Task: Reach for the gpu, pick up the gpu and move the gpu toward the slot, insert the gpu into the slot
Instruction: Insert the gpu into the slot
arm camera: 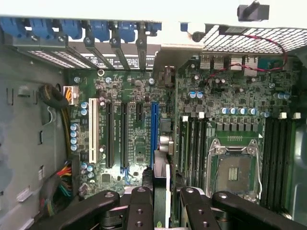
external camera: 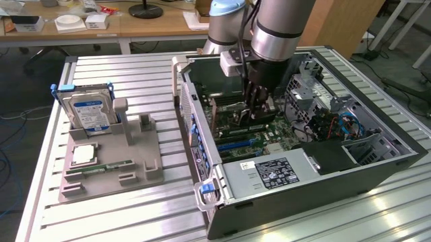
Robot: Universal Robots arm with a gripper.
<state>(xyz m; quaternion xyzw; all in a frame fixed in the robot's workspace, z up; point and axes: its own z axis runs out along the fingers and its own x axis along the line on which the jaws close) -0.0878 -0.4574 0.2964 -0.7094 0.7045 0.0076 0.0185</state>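
Note:
My gripper [external camera: 254, 112] reaches down into the open computer case [external camera: 377, 169] and is shut on the gpu [external camera: 244, 119], a thin dark card held upright over the motherboard. In the wrist view the gpu [arm camera: 162, 189] shows edge-on between the black fingers [arm camera: 140, 206], with its pale metal bracket [arm camera: 180, 48] at the case's rear wall. The long blue slot [arm camera: 154, 134] runs right alongside the card's edge. In the exterior view the blue slot [external camera: 237, 144] lies just in front of the card. I cannot tell whether the card touches the slot.
Beside the case, a grey fixture [external camera: 135, 169] holds a blue-labelled hard drive [external camera: 91, 112], a processor chip [external camera: 84, 154] and a green memory stick [external camera: 101, 167]. Inside the case are the power supply [external camera: 269, 174], a drive cage [external camera: 316, 96], cables [external camera: 350, 123] and black slots [arm camera: 115, 134].

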